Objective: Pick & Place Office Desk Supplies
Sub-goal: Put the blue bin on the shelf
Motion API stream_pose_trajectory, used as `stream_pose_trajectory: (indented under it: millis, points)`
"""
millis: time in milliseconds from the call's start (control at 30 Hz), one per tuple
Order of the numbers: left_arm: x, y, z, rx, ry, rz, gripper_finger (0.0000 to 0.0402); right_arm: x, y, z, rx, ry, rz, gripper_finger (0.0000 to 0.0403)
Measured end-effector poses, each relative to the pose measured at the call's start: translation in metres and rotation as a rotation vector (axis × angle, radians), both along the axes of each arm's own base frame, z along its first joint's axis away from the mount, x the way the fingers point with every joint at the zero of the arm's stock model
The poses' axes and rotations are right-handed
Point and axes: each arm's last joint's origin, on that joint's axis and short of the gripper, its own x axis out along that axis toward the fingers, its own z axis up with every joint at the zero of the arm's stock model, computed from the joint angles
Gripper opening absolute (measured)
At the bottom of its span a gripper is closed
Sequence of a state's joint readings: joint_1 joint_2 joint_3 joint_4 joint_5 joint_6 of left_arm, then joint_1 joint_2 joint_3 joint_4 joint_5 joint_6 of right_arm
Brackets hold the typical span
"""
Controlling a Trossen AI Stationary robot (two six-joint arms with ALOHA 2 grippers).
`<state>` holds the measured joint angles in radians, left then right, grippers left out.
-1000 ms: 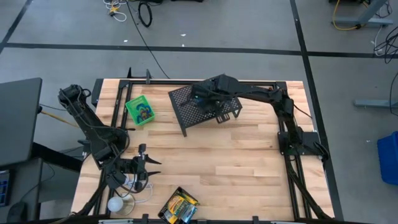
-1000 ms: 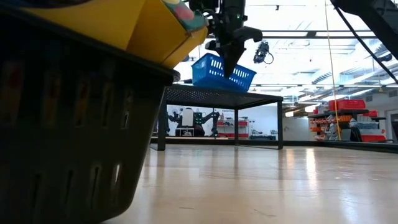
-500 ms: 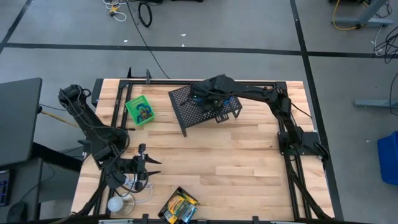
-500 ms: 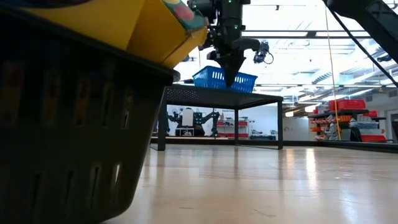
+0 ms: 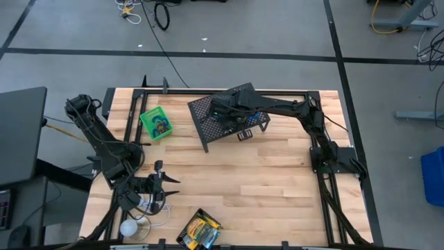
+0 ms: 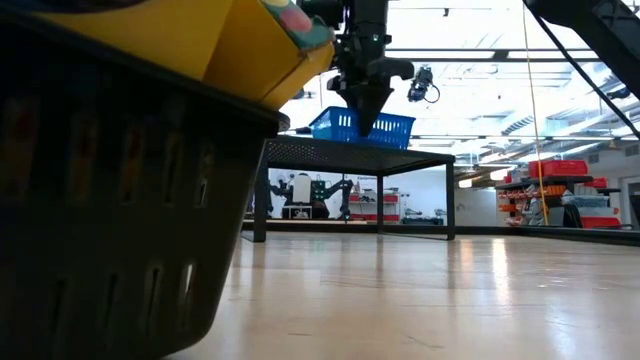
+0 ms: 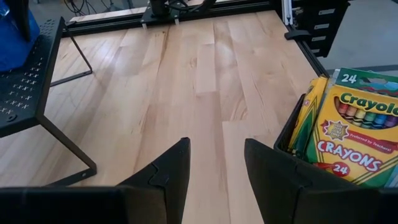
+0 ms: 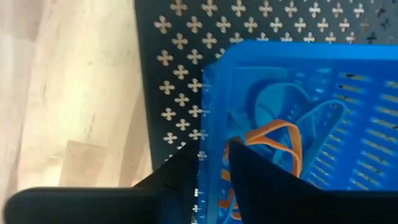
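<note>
Pale wood tabletop (image 5: 263, 180) under bright hall lights; right end effector (image 8: 214, 163) slightly apart astride blue tray (image 8: 348, 81) wall

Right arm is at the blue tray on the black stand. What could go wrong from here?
1. The right gripper sits at the rim of the blue plastic mesh tray. Pulling away askew could drag or tip it on the black perforated metal stand.
2. An orange loop lies in the tray close to that gripper and might snag and get pulled out.
The left gripper hovers open near the crayon box.
</note>
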<state>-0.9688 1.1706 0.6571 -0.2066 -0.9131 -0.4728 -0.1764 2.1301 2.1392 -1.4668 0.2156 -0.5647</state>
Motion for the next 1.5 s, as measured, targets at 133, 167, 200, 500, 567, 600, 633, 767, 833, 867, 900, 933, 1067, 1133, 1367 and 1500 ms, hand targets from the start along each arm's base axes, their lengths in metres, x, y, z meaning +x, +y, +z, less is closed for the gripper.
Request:
stream_pose_trajectory:
  millis: [133, 167, 200, 500, 567, 600, 633, 767, 833, 867, 900, 933, 1067, 1133, 1367, 1500]
  points:
    - [0.0, 0.0, 0.0, 0.0, 0.0, -0.001, 0.0162, 0.0, -0.001, 0.0, -0.029, 0.004, -0.005, 0.0126]
    - [0.0, 0.0, 0.0, 0.0, 0.0, -0.001, 0.0162, 0.0, -0.001, 0.0, -0.039, 0.004, -0.007, 0.0132]
    - [0.0, 0.0, 0.0, 0.0, 0.001, -0.001, 0.0162, 0.0, -0.001, 0.0, -0.048, 0.003, -0.007, 0.0139]
    - [0.0, 0.0, 0.0, 0.006, 0.003, -0.007, 0.0162, 0.003, 0.01, 0.001, -0.084, -0.006, -0.006, 0.0169]
    - [0.0, 0.0, 0.0, 0.006, 0.003, -0.007, 0.0162, 0.004, 0.015, 0.001, -0.093, -0.008, 0.001, 0.0169]
    - [0.0, 0.0, 0.0, 0.006, 0.003, -0.007, 0.0162, 0.004, 0.017, 0.001, -0.106, -0.009, 0.003, 0.0169]
    - [0.0, 0.0, 0.0, 0.006, 0.003, -0.008, 0.0162, 0.005, 0.019, 0.001, -0.122, -0.01, 0.008, 0.0169]
    - [0.0, 0.0, 0.0, 0.006, 0.003, -0.008, 0.0162, 0.006, 0.025, 0.007, -0.155, -0.03, 0.01, 0.0169]
    - [0.0, 0.0, 0.0, 0.006, 0.003, -0.008, 0.0162, 0.007, 0.027, 0.015, -0.156, -0.064, 0.005, 0.0169]
    - [0.0, 0.0, 0.0, 0.006, 0.003, -0.008, 0.0162, 0.007, 0.029, 0.019, -0.151, -0.08, 0.004, 0.0169]
    - [0.0, 0.0, 0.0, 0.006, 0.003, -0.008, 0.0162, 0.007, 0.031, 0.025, -0.15, -0.097, 0.004, 0.0169]
    - [0.0, 0.0, 0.0, 0.006, 0.003, -0.008, 0.0162, 0.007, 0.033, 0.031, -0.151, -0.119, 0.004, 0.0169]
    - [0.0, 0.0, 0.0, 0.006, 0.003, -0.008, 0.0162, 0.003, 0.042, 0.056, -0.144, -0.192, -0.014, 0.0169]
    - [0.0, 0.0, 0.0, 0.006, 0.003, -0.008, 0.0162, -0.001, 0.045, 0.064, -0.146, -0.24, -0.048, 0.0169]
    - [0.0, 0.0, 0.0, 0.011, 0.003, -0.008, 0.0162, -0.017, 0.04, 0.078, -0.105, -0.317, -0.284, 0.0061]
    - [0.0, 0.0, 0.0, 0.014, -0.002, -0.002, 0.0162, -0.016, 0.043, 0.073, -0.09, -0.324, -0.362, 0.0012]
